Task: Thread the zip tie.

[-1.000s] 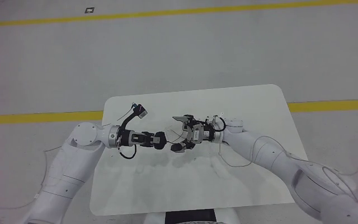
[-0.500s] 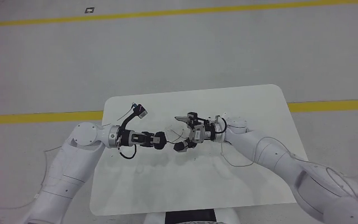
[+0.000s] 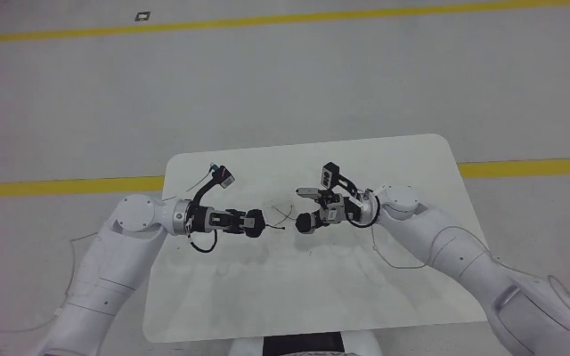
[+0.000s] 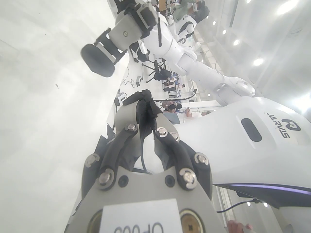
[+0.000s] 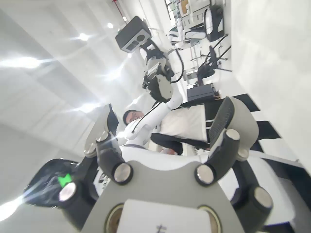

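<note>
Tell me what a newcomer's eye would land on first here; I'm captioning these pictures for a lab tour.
Two white arms face each other, tool to tool, above the middle of the white table. The left tool is pinched shut on a thin black zip tie, whose loose end points toward the right tool, which gapes wide open opposite it.

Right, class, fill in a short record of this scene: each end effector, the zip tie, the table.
Left end effector: shut on the zip tie, above the table
Right end effector: open, empty, facing the left one with a gap between
Zip tie: thin, black, pinched in the left end effector
Table: white, rounded corners
</note>
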`<state>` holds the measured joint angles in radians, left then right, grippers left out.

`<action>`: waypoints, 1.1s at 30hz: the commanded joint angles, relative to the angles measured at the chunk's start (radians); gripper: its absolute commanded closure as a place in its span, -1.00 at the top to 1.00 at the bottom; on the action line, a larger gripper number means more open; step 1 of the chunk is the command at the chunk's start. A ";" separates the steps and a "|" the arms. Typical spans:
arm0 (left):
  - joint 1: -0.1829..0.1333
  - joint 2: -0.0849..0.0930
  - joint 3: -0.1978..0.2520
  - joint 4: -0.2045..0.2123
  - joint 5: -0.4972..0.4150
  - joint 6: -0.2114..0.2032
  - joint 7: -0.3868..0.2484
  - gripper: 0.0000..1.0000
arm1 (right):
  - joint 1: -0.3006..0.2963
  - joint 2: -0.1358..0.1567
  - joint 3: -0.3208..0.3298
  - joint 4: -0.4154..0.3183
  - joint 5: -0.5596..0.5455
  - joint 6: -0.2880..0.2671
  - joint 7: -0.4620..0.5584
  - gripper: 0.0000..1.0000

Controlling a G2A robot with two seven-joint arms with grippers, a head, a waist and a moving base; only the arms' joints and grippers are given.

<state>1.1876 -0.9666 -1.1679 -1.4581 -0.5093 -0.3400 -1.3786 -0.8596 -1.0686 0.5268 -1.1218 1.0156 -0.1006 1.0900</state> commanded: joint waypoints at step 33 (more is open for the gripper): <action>0.037 0.046 -0.100 0.109 -0.385 0.268 -0.011 -1.00 | -0.112 0.034 0.199 -0.235 -0.652 -0.239 -0.250 1.00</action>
<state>1.2243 -0.9202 -1.2680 -1.3491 -0.8877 -0.0724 -1.3900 -0.9719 -1.0344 0.7264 -1.3573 0.3579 -0.3400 0.8389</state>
